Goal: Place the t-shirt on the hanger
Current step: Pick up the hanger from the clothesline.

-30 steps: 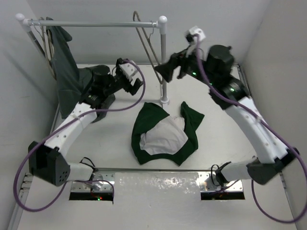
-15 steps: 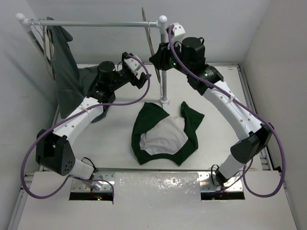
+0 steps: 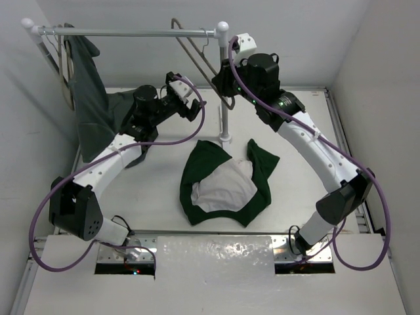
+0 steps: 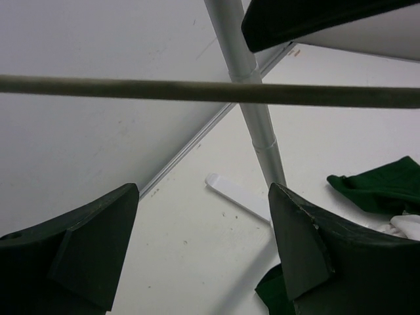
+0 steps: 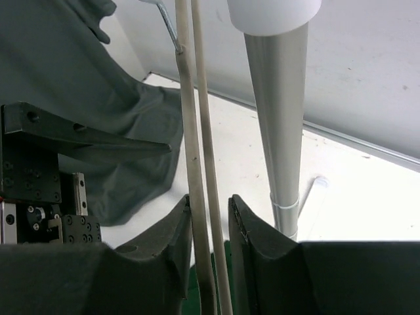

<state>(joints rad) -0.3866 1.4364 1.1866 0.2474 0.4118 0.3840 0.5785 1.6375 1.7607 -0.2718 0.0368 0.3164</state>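
1. Since a second ago, my right gripper [image 5: 210,203] has swung in just left of the post [image 3: 225,121] and pinched the hanger's [image 5: 186,131] two thin rods.
2. Left gripper [image 4: 203,197] hovers spread, further left of the post, holding nothing.
3. T-shirt [image 3: 223,184] lies crumpled in front of the post.
4. Risk: if the hook catches the rail [image 3: 131,31] beside the post as I pull, the rods could slip from the pinch.

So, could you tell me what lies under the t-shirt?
Only the bare table shows around the t-shirt; its crumpled folds cover whatever might be beneath.
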